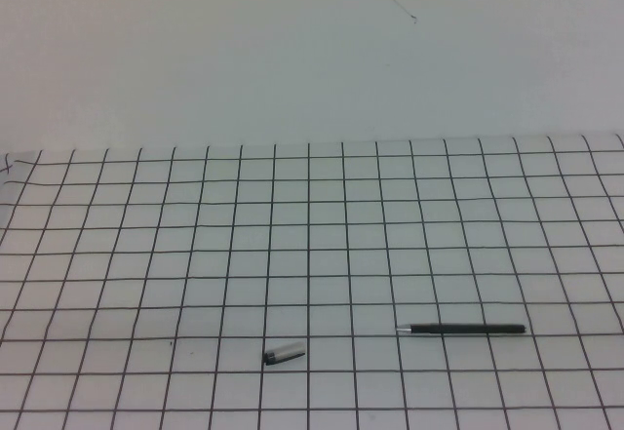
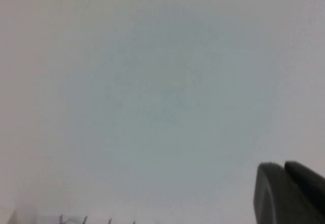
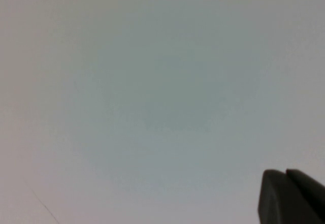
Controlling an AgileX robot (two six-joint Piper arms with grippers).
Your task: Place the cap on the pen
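Gridded white sheet (image 1: 146, 254), ruled in thin black lines, covers the table up to a plain pale wall. Near its front edge lies the pen (image 1: 466, 330), a slim matte black stick with a fine silver tip pointing to the robot's left. Its cap (image 1: 284, 355), short, stubby and grey with a dark end, lies apart, further left. No lettering is readable. The left gripper (image 2: 284, 193) and right gripper (image 3: 287, 196) both face the wall, dark fingers pressed together, holding nothing.
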